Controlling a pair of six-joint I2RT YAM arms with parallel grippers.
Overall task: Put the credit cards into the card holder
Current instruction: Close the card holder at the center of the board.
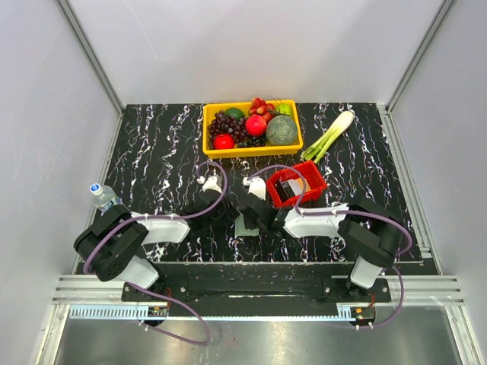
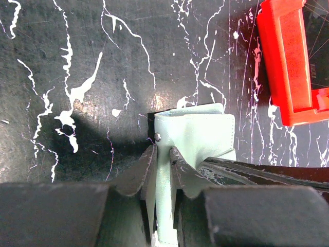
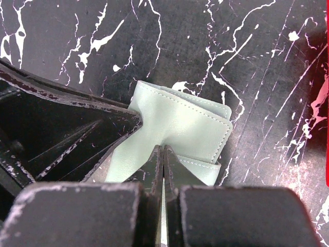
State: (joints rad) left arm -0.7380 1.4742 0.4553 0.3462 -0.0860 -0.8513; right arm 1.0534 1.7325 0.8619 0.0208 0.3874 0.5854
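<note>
The step in hand looks like spreading the holder (image 2: pixel 198 131) open. It sits mid-surface between the two arms, near the basket (image 1: pixel 319 181), and both arms grip it. The left jaws stand a narrow way apart, pinched on one thin flap beside the small metal snap (image 2: pixel 158 137). The right jaws are pressed together on another flap, with a sliver of pale material showing between them.

The holder is soft and pale grey-green, stitched along its rounded edges, its pockets fanned in folds. The cards (image 1: pixel 287 190) appear to lie in the basket, a red plastic tub. A dark flat rectangle shows there; the rest is too small to tell. No card shows in the holder.

Next, I judge, one grip must hold a pocket open while the other lets go and fetches a card. The cards are thin, stiff, slick plastic, likely awkward to lift off a flat floor. The surface (image 1: pixel 160 160) is glossy black with white veining.
</note>
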